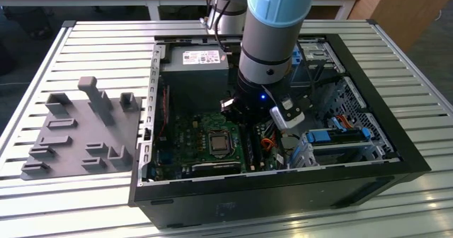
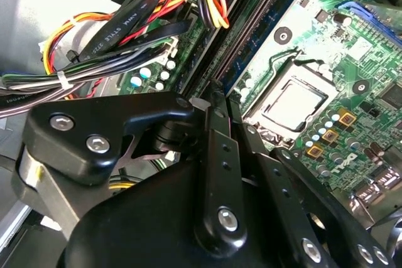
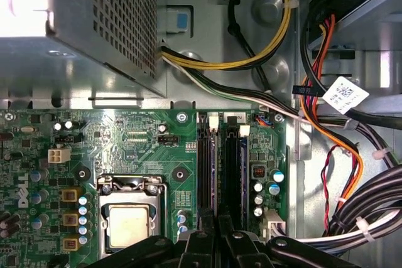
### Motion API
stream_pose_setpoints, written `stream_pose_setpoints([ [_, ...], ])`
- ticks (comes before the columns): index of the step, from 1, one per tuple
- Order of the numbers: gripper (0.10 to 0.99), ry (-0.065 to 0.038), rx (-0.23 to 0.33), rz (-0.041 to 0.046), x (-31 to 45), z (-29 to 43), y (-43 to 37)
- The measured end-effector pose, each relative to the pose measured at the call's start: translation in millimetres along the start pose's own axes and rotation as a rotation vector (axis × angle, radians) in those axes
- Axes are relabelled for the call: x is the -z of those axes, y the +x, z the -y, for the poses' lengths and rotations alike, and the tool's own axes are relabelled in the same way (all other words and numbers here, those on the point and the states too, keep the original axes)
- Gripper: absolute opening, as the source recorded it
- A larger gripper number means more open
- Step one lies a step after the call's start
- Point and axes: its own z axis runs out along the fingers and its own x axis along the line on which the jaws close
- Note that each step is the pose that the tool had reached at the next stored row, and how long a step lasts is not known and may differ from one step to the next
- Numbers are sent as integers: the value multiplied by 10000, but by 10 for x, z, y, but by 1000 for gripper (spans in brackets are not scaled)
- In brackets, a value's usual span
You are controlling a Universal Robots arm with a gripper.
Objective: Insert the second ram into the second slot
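Pincer (image 3: pixel 217 233) low over motherboard (image 3: pixel 125 149), fingers narrow, directly above blue second ram (image 3: pixel 214 174) seated in its slot

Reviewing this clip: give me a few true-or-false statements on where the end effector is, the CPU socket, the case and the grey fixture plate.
1. The end effector is down inside the open computer case, over the memory slots. True.
2. The CPU socket is covered by a cooler. False: it is bare, its metal top showing.
3. The grey fixture plate lies inside the case. False: it lies on the slatted table, on the exterior view's left of the case.
4. Bundled cables run beside the motherboard. True.
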Motion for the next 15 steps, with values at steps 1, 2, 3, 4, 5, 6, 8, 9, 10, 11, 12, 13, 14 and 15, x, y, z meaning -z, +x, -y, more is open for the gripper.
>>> stream_pose_setpoints([
  [1,137,-1,5,0,-1,0,0],
  [2,137,1,13,0,-2,-1,0],
  [3,137,0,23,0,-4,-1,0],
  [4,137,0,29,0,-8,-1,0],
  [5,137,0,31,0,-11,-1,0],
  [6,137,0,32,0,-18,-1,-1],
  [8,137,0,33,-4,-37,0,0],
  [9,137,0,32,-8,-44,0,0],
  [10,137,0,32,-17,-51,0,0],
  [11,137,2,32,-23,-54,0,0],
  [12,137,4,32,-26,-54,1,0],
  [13,137,4,33,-27,-54,1,-1],
  [14,137,4,32,-27,-55,0,-1],
  [15,137,3,32,-27,-55,0,-1],
])
